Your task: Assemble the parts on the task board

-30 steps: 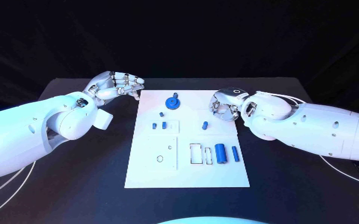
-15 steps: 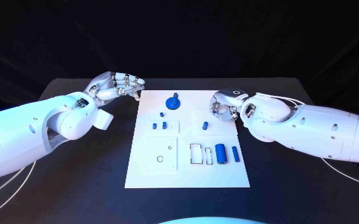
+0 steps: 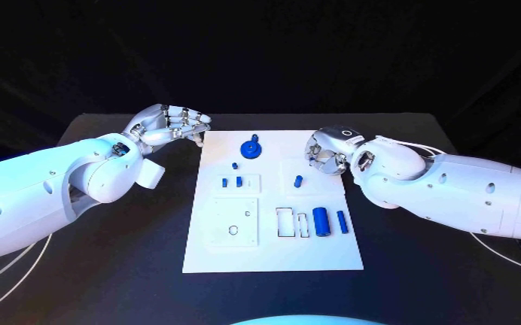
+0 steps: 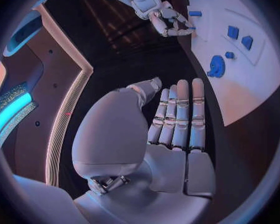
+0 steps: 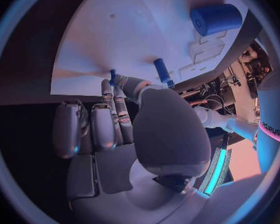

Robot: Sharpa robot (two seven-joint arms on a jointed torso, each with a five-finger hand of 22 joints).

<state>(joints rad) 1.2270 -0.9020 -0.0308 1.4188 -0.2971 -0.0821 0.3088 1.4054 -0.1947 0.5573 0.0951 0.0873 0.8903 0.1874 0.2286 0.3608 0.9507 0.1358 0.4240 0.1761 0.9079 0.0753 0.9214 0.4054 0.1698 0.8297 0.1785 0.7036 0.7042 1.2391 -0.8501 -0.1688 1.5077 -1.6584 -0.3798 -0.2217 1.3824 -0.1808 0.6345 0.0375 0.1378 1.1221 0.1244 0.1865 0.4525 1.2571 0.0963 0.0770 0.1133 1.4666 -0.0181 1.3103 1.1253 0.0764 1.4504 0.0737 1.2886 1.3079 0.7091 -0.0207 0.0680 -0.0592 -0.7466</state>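
The white task board [image 3: 272, 250] lies mid-table. On it are a blue gear-like part [image 3: 251, 149], a small peg [image 3: 235, 166], two small pieces [image 3: 231, 183], another small piece [image 3: 297, 182], a thick blue cylinder [image 3: 321, 221] and a thin rod [image 3: 341, 223]. My left hand [image 3: 169, 126] hovers off the board's far left corner, fingers curled in with nothing in them. At the board's right edge my right hand [image 3: 329, 152] is also curled and holds nothing, a little apart from the small piece. The right wrist view shows the cylinder [image 5: 216, 19] and rod [image 5: 162, 70] beyond my right hand [image 5: 127, 129].
Rectangular slots [image 3: 290, 223] and an oval hole [image 3: 233, 230] mark the board's near half. Black table [image 3: 108, 265] surrounds the board on both sides. In the left wrist view the gear [image 4: 216, 66] and my right hand [image 4: 167, 20] lie past my left hand [image 4: 171, 129].
My right arm has shifted slightly while its hand stays at the board's right edge. The left hand and the parts have not moved.
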